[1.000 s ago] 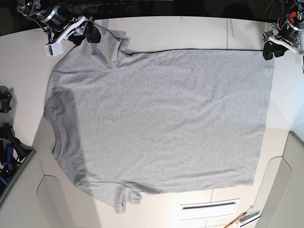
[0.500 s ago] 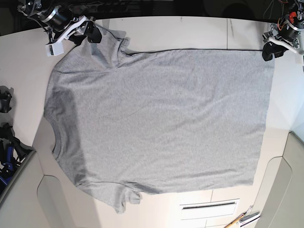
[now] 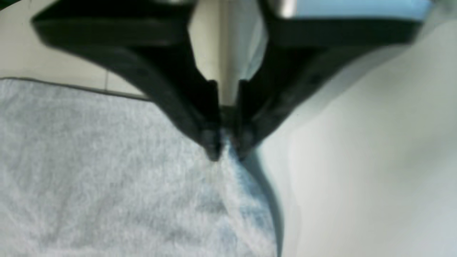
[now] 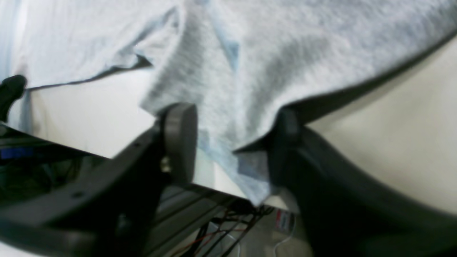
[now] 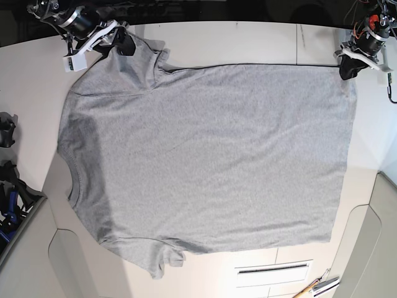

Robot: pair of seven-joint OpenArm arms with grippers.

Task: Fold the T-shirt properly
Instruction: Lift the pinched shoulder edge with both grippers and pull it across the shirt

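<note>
The heather-grey T-shirt lies spread flat on the table, neck to the left and hem to the right, with no lettering showing. My left gripper is at the far hem corner. In the left wrist view it is shut on a pinch of the T-shirt. My right gripper is at the far sleeve. In the right wrist view its fingers stand well apart, and the sleeve edge of the T-shirt hangs loosely between them.
Black clamps and dark gear sit at the table's left edge. A white slotted strip and small tools lie near the front right. The table's far edge runs just behind both grippers.
Both grippers have shifted slightly: the right one a little rightward at the sleeve, the left one a little leftward and toward the front at the hem corner. The shirt stays spread flat.
</note>
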